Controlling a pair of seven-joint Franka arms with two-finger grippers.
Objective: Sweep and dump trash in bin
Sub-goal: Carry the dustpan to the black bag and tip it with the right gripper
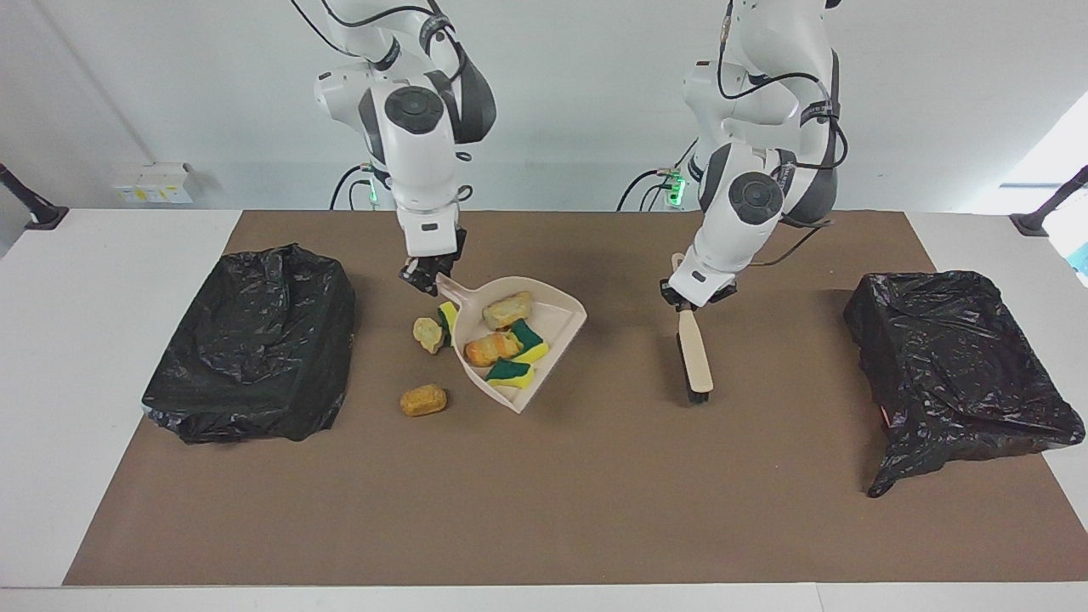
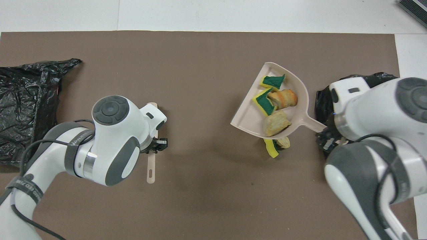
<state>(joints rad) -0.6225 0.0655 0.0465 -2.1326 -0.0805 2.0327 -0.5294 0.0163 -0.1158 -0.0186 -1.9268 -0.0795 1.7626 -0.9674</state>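
Observation:
My right gripper [image 1: 422,276] [image 2: 328,135] is shut on the handle of the beige dustpan [image 1: 557,330] [image 2: 247,120], which hangs above the mat. Several pieces of trash lie in the pan: green-and-yellow sponge chunks [image 1: 512,372] [image 2: 273,81] and bread-like lumps [image 1: 507,309] [image 2: 275,122]. On the mat lie a tan lump [image 1: 427,334] [image 2: 284,142], a sponge chunk [image 1: 445,319] [image 2: 271,149] partly under the pan, and an orange lump [image 1: 422,399], which the overhead view hides. My left gripper [image 1: 687,299] [image 2: 155,149] is shut on the brush [image 1: 695,353] [image 2: 151,168], bristle end down by the mat.
A bin lined with a black bag [image 1: 255,340] [image 2: 321,96] stands toward the right arm's end of the table, largely covered by my right arm in the overhead view. A second black-bagged bin [image 1: 952,365] [image 2: 26,103] stands toward the left arm's end.

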